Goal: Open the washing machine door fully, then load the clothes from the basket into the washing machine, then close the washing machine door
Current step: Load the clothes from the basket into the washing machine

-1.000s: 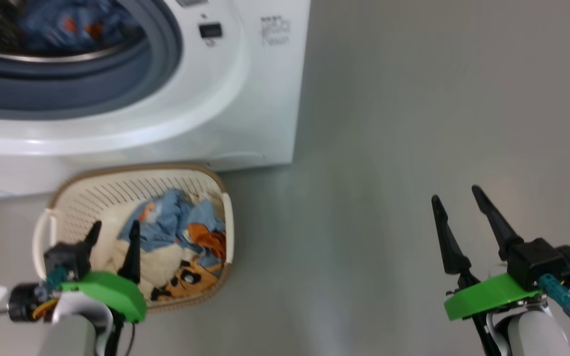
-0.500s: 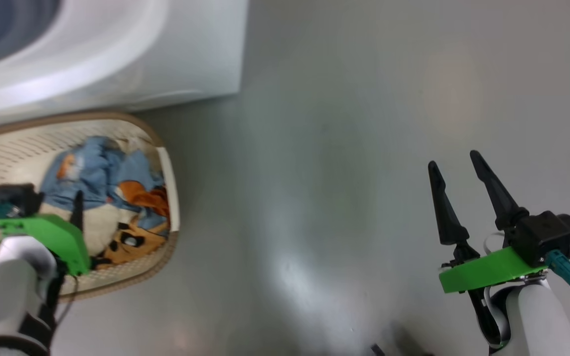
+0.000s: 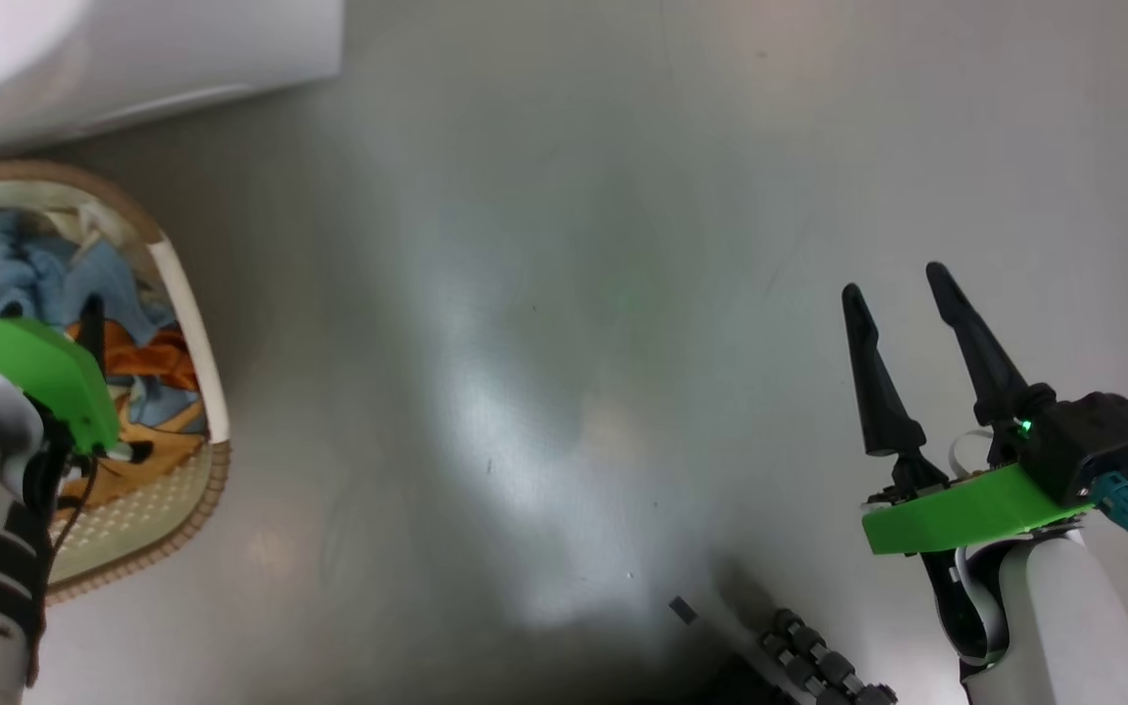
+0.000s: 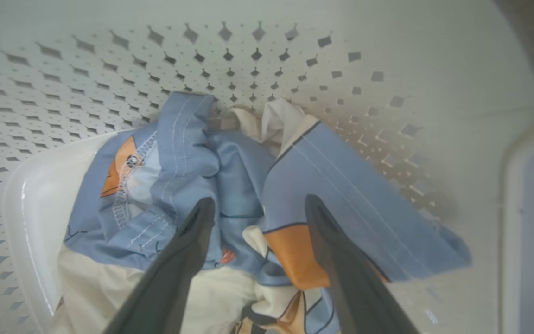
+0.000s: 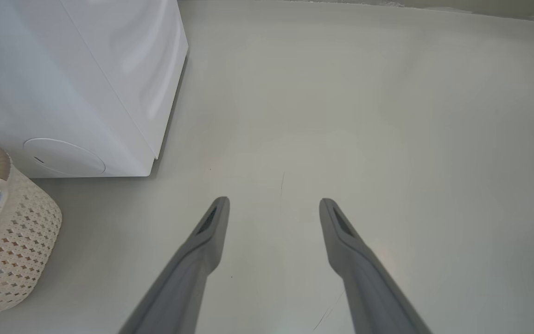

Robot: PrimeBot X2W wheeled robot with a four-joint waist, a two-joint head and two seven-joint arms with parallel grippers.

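In the basket (image 4: pixel 109 69), 6 o'clock of left wrist view: left gripper (image 4: pixel 258 202) spread wide, holding nothing, smooth dark tapered fingers (image 4: pixel 179 260) over crumpled blue, cream and orange clothes (image 4: pixel 341 195); glossy perforated cream plastic all round. Right gripper (image 5: pixel 274 200) equally wide, empty, above smooth grey floor (image 5: pixel 410 116). Glossy white washing machine (image 5: pixel 86 69) at 10 o'clock. Versus earlier: head view swung, basket now at 9 o'clock edge; both grippers as wide as before.
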